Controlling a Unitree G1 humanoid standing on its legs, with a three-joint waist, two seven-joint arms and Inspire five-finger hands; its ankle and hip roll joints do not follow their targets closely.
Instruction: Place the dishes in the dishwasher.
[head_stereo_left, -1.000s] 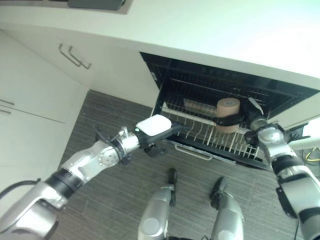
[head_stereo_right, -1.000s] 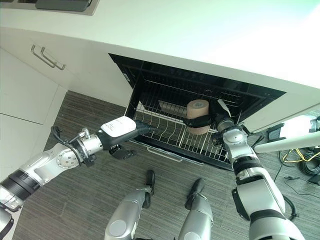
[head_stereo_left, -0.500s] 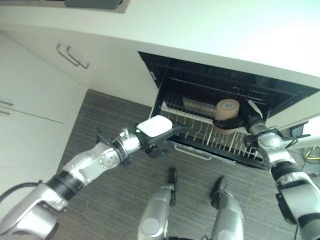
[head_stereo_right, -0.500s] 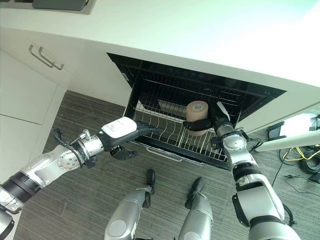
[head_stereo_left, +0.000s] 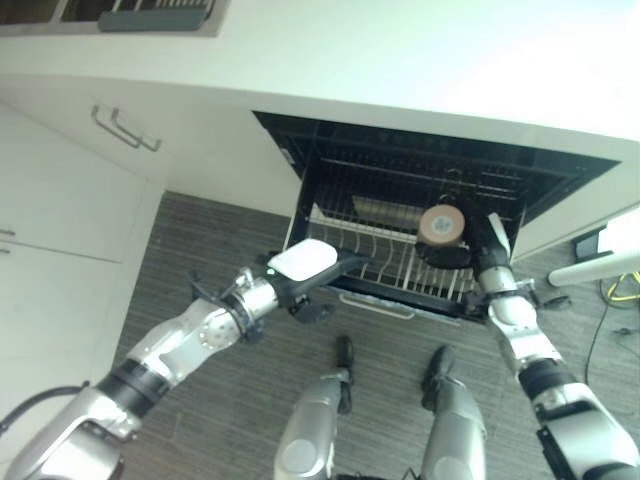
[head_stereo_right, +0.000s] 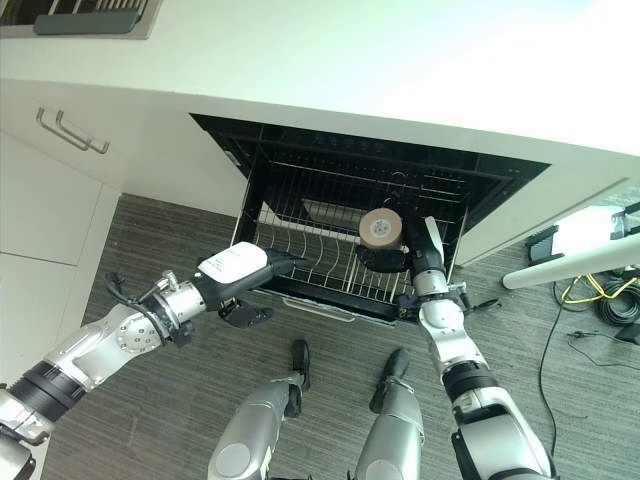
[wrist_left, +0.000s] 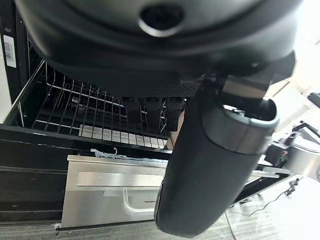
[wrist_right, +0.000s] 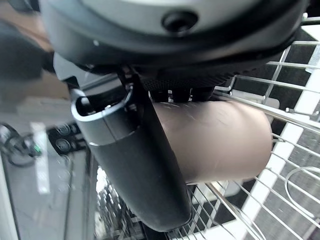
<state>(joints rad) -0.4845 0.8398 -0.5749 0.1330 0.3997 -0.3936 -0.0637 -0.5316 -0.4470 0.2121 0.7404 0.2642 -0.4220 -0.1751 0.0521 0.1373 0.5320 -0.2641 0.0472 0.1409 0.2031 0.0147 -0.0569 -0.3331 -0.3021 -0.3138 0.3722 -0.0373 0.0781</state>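
- Dishwasher (head_stereo_right: 300, 160) open under a white counter (head_stereo_right: 400, 70); its wire rack (head_stereo_right: 310, 262) pulled out toward the robot.
- Tan cup (head_stereo_right: 381, 229) resting on the right part of the rack, flat round end facing the head camera.
- Right hand (head_stereo_right: 385, 259) is open around the cup: in the right wrist view the thumb (wrist_right: 135, 165) reaches across the cup (wrist_right: 215, 142), fingers behind it, rack wires just beside it.
- A pale flat item (head_stereo_left: 385, 209) lies in the far part of the rack; can't tell what it is.
- Left hand (head_stereo_right: 262, 270) reaches over the rack's near-left corner, straight dark fingers (head_stereo_left: 352, 262) lying over the wires, holding nothing; a white cover sits on its back.
- Whether the left fingers touch the wires: can't tell.
- Floor (head_stereo_right: 150, 400): dark grey striped planks. White cabinet fronts with a bar handle (head_stereo_right: 62, 128) on the left.
- Sink with a dish rack (head_stereo_right: 70, 14) at the far left of the counter.
- White stand (head_stereo_right: 570, 268) and loose cables (head_stereo_right: 610, 300) on the floor at far right.
- Left wrist view adds a steel drawer front (wrist_left: 120, 192) with a pull handle below the rack (wrist_left: 90, 112), plus the left thumb (wrist_left: 210, 165) hanging free in front.
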